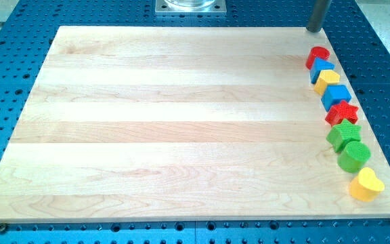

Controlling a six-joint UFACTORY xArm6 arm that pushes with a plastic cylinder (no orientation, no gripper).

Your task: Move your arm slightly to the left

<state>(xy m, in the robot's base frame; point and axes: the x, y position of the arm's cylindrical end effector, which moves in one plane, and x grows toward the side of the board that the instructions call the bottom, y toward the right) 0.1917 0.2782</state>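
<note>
My tip (315, 29) is at the view's top right, at the far edge of the wooden board (168, 129), just above the column of blocks. Down the board's right edge, from top to bottom, lie a red block (317, 55), a blue block (322, 68), a yellow block (328, 80), a blue cube (335, 96), a red star (342, 112), a green star (344, 135), a green cylinder (354, 156) and a yellow heart (366, 184). The tip is a little above and left of the red block and apart from it.
The board lies on a blue perforated table (19, 41). A metal mount (190, 6) sits at the view's top centre.
</note>
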